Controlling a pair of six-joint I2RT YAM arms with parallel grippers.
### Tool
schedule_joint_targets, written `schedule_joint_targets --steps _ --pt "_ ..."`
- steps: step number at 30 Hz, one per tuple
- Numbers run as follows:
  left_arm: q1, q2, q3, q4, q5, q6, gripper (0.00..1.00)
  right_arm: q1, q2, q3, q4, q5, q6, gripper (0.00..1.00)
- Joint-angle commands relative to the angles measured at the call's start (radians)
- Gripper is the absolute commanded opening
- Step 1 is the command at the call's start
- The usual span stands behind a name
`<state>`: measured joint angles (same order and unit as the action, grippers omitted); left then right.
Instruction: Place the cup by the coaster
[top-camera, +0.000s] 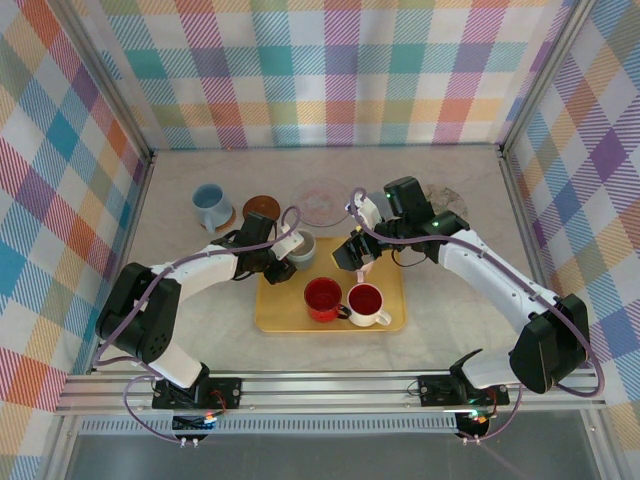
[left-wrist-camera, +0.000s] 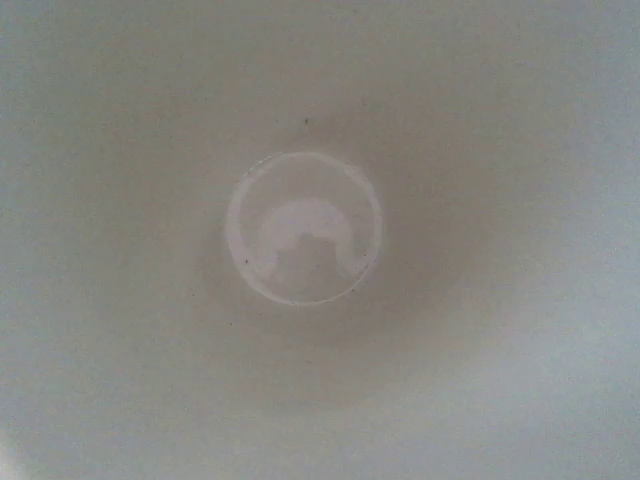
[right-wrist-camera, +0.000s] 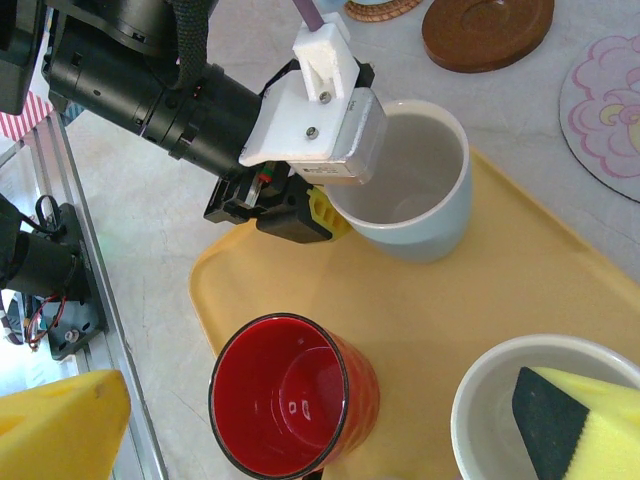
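A pale blue-grey cup (top-camera: 302, 249) (right-wrist-camera: 425, 205) stands at the back left corner of the yellow tray (top-camera: 280, 315) (right-wrist-camera: 470, 290). My left gripper (top-camera: 286, 250) (right-wrist-camera: 345, 195) is closing on its rim, one yellow finger (right-wrist-camera: 325, 215) outside the wall. The left wrist view looks straight down at the cup's pale inner bottom (left-wrist-camera: 303, 228). A brown round coaster (top-camera: 262, 207) (right-wrist-camera: 487, 30) lies on the table just behind the tray. My right gripper (top-camera: 356, 256) (right-wrist-camera: 315, 390) hangs open over the tray, holding nothing.
A red cup (top-camera: 322, 298) (right-wrist-camera: 290, 400) and a white mug (top-camera: 367, 303) (right-wrist-camera: 500, 400) stand at the tray's front. A blue cup (top-camera: 210, 205) sits on a woven coaster (right-wrist-camera: 380, 8) at back left. A pink flowered coaster (top-camera: 322, 200) (right-wrist-camera: 605, 105) lies behind the tray.
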<state>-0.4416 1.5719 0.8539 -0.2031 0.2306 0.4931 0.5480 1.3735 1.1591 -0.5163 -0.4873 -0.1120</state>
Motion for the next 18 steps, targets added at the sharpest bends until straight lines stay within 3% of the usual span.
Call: schedule_joint_targets --steps 1,11,17,18 --pt "0.009 0.008 -0.001 0.022 0.014 0.002 0.35 -0.006 0.005 -0.006 0.010 -0.009 0.006 0.99" --pt "0.009 0.000 0.002 0.024 0.015 -0.011 0.24 -0.006 0.006 -0.009 0.010 -0.001 0.003 0.99" --pt "0.011 -0.013 -0.015 0.061 0.001 -0.036 0.00 -0.006 0.007 -0.009 0.013 0.008 -0.002 0.99" --pt "0.011 -0.016 -0.020 0.075 -0.004 -0.044 0.00 -0.006 0.006 -0.008 0.015 0.012 -0.002 0.99"
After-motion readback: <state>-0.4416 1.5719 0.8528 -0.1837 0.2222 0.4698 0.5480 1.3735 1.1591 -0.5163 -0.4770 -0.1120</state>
